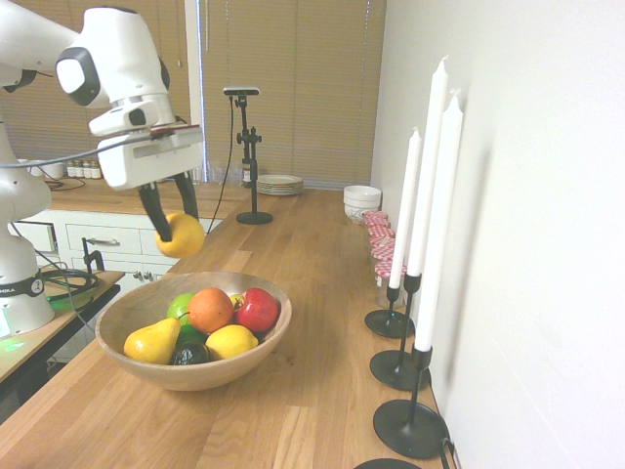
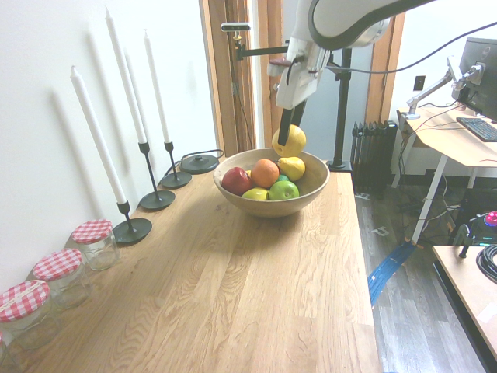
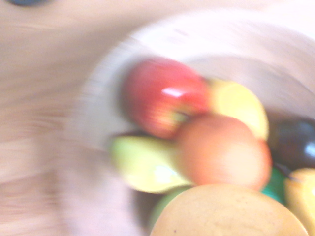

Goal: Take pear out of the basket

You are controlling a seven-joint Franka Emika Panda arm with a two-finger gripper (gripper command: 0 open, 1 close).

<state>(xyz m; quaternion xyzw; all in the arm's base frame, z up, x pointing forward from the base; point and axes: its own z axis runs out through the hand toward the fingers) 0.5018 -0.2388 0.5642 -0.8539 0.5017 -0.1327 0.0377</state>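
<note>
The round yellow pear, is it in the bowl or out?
Out: the pear hangs between the fingers of the gripper, above the rim of the bowl, touching no other fruit.
</note>
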